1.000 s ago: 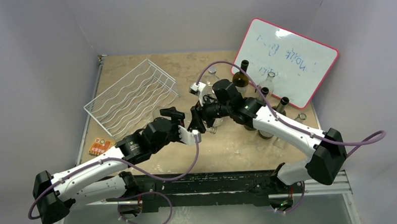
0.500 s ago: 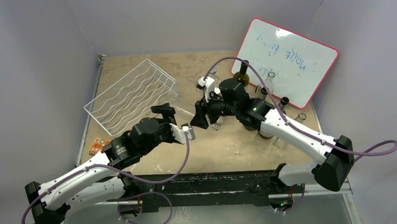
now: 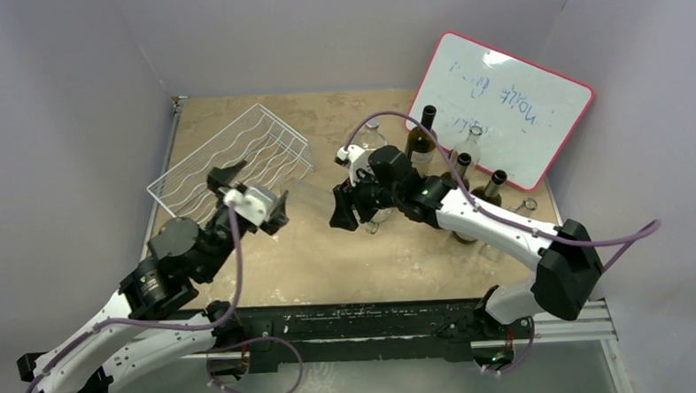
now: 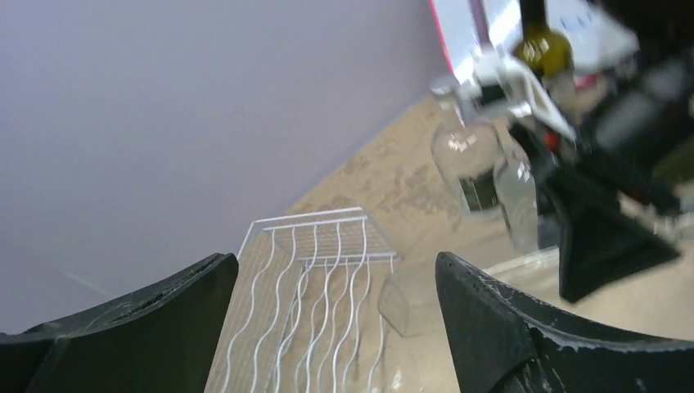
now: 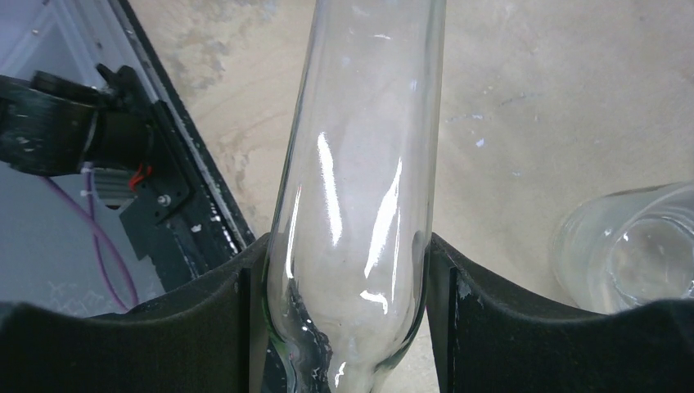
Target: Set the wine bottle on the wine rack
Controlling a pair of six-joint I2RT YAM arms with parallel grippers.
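Wine bottle [image 5: 353, 164], faint overhead; wrist view shows right gripper [image 5: 348, 282] clamping it.

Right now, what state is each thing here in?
clear wine bottle: held on its side, not on the wine rack
right gripper: shut on the clear wine bottle
left gripper: open, holding nothing
wine rack: empty
other bottles: standing upright by the whiteboard

The right hand [image 5: 348, 286] clamps a clear wine bottle [image 5: 360, 164] above the tan table [image 5: 532, 98], near another glass vessel [image 5: 626, 254].
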